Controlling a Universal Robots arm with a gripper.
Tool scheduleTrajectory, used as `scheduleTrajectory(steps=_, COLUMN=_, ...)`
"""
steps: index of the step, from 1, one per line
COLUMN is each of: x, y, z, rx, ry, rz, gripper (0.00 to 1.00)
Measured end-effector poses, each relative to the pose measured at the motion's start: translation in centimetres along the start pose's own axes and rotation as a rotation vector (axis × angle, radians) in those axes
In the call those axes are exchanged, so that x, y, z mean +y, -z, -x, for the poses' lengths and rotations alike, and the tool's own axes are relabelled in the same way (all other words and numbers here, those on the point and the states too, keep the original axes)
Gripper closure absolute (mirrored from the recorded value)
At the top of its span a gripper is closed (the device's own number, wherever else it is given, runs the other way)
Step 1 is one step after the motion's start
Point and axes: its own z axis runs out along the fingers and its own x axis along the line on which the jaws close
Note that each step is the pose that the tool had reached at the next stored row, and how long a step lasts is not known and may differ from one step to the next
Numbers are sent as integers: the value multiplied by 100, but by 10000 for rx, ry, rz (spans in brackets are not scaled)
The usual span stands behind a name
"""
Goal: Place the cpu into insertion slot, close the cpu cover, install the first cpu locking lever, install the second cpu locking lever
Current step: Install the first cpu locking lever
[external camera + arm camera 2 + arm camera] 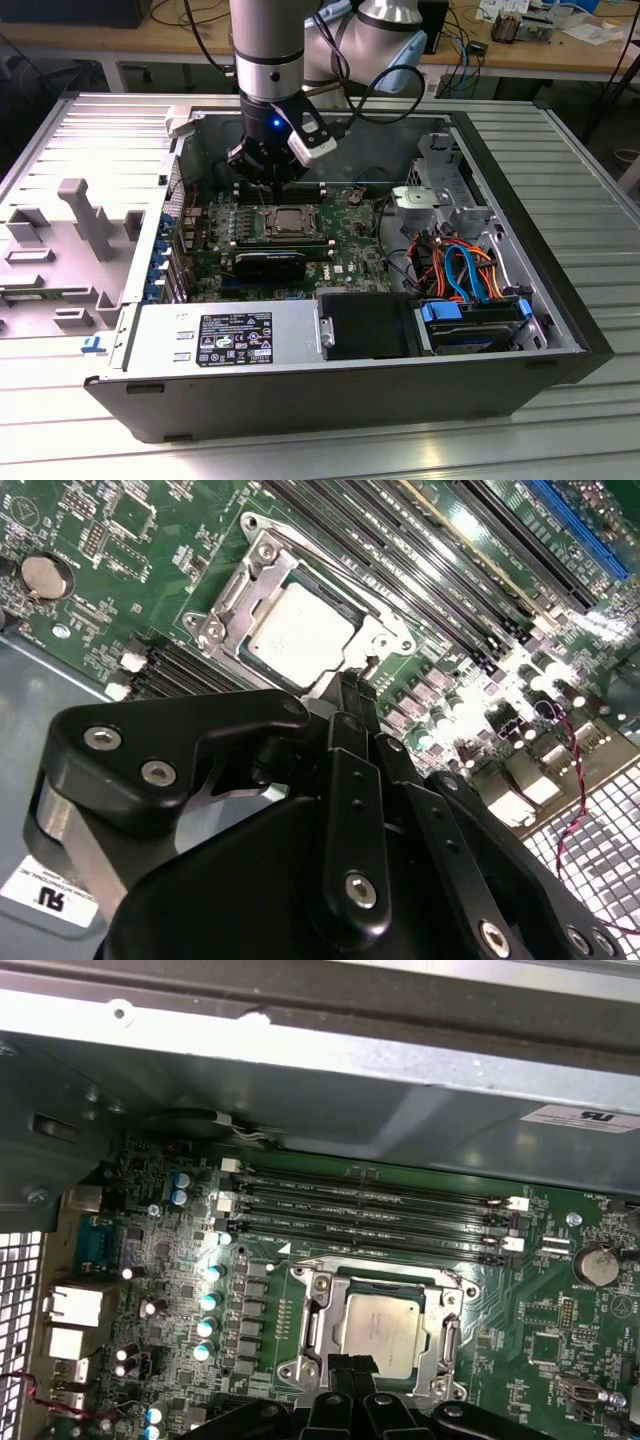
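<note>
Cpu is sitting flat in the insertion slot, with its dull silver top showing through the window of the cpu cover, which looks folded down around it. Gripper hangs right over the slot's edge, fingertips pressed together, nothing pinched, can't tell if it's touching. Green motherboard all around, memory slots just beside the slot.
</note>
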Motion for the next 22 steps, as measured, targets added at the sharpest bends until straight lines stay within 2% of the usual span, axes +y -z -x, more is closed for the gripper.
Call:
scheduleTrajectory(steps=3, x=5, y=9, z=-35, rx=-14, ry=-8, rz=-2, gripper=89)
scheduleTrajectory(steps=12, x=35, y=28, z=-229, rx=-94, ry=-22, rz=-13, gripper=89)
scheduleTrajectory(steps=13, x=52, y=30, z=-288, rx=-115, ry=-24, rz=-16, gripper=89)
scheduleTrajectory(steps=17, x=111, y=38, z=-401, rx=-161, ry=-25, rz=-22, gripper=89)
scheduleTrajectory(steps=22, x=209, y=50, z=-442, rx=-194, ry=-26, rz=-26, gripper=89)
